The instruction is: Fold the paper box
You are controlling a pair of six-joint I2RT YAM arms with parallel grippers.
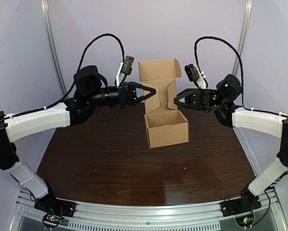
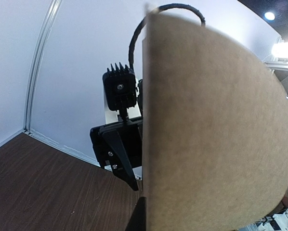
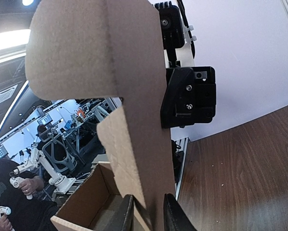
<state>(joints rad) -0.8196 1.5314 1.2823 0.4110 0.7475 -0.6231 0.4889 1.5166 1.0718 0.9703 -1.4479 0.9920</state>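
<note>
The left pincer [image 1: 152,91] is nosing the lid's left edge, its grip impossible to tell. The light, easily creased brown corrugated cardboard box [image 1: 167,127] is standing on the dark wooden table [image 1: 110,159], lid up and tray seemingly empty, probably best taken by its flap edges. The right pincer [image 1: 176,102] is pinching the lid's right flap.

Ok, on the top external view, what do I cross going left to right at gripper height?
left arm → left gripper → paper box → right gripper → right arm
</note>
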